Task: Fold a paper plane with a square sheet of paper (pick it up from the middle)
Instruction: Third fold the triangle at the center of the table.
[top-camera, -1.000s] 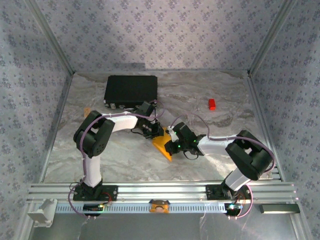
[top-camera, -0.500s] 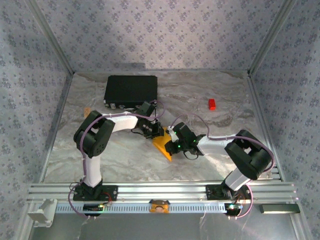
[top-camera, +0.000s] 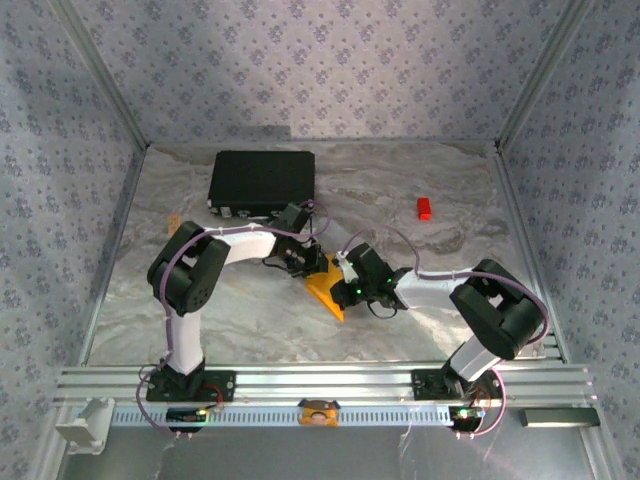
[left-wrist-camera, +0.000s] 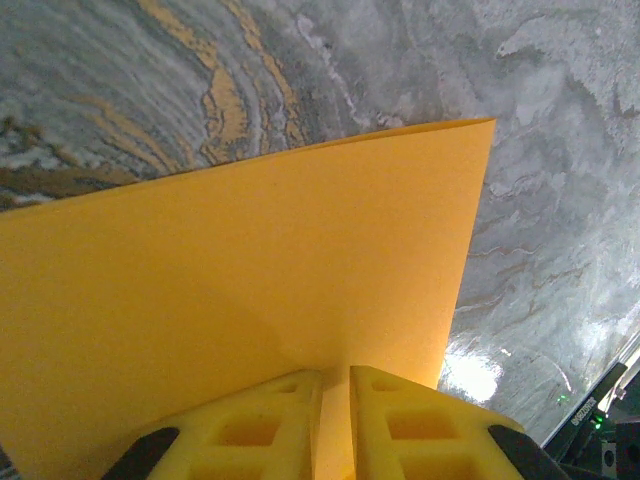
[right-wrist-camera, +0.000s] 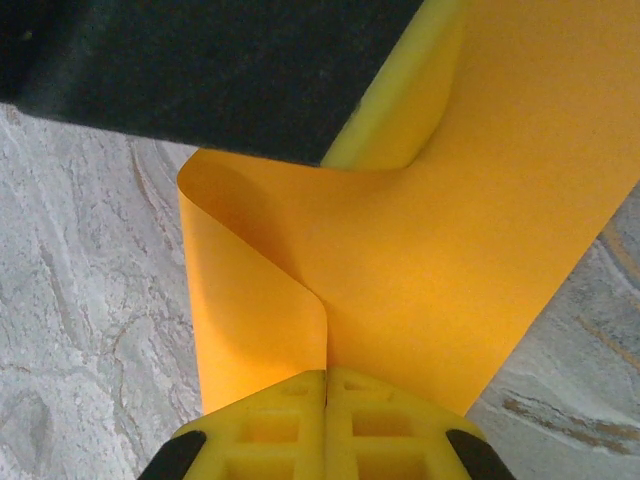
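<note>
Nothing has shifted: my left tool (left-wrist-camera: 336, 380) stays slightly open over and my right tool (right-wrist-camera: 327, 380) clenched on the thin bright orange-yellow square sheet of paper (left-wrist-camera: 250, 270), its curled fold still uncreased.

3 walls (top-camera: 320, 70) of grey floral-patterned paper enclosed a marbled grey tabletop (top-camera: 400, 190). An aluminium rail (top-camera: 320, 380) crossed the bottom of the frame.
</note>
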